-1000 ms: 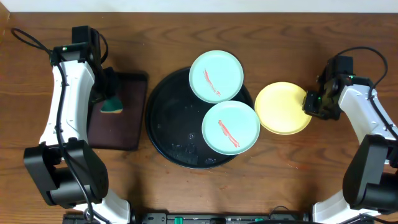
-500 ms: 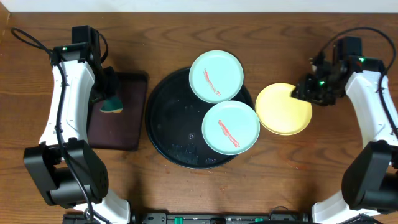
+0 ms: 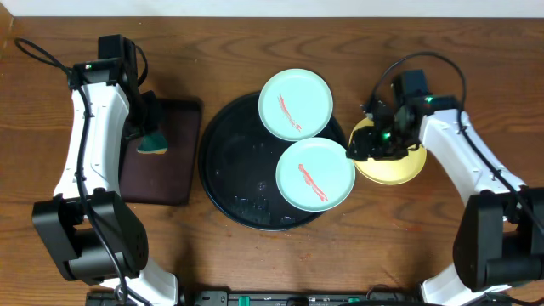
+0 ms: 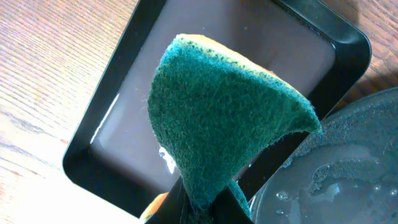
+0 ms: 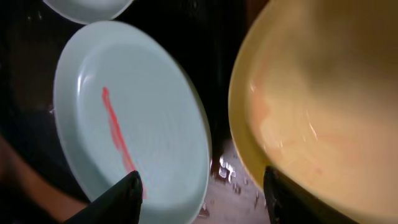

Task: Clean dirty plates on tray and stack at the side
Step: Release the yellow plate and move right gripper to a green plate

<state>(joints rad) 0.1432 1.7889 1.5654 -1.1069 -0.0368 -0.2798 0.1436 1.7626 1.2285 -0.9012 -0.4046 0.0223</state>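
The black tray (image 3: pixel 223 161) sits at the middle of the wooden tabletop (image 3: pixel 399 246), with beads of water on its glossy floor. Two mint plates lie on its right half, each marked with a thin red streak. The far mint plate (image 3: pixel 295 104) overhangs the tray's rim toward the far edge of the tabletop. The near mint plate (image 3: pixel 315 173) lies just in front of it toward the near edge, and its right side reaches past the tray's rim. In the overhead view their rims meet or slightly overlap. The yellow plate (image 3: pixel 399 166) rests off the tray, on the wood just beside its right rim, between the tray and the right edge of the tabletop.

The right fingers (image 5: pixel 126 194) are apart and hang low over the narrow gap between the near mint plate and the yellow plate. One finger is above the mint plate's rim and the other above the yellow plate's left part. The right wrist view does not show whether either finger touches a plate. Wet wood shows in the gap.

Toward the left edge of the tabletop, a brown tray (image 3: pixel 174 183) lies just beside the black tray. The left fingers (image 4: pixel 238 208) are clamped on the upper edge of a green sponge (image 4: pixel 224 118), which hangs down above the brown tray's far part.
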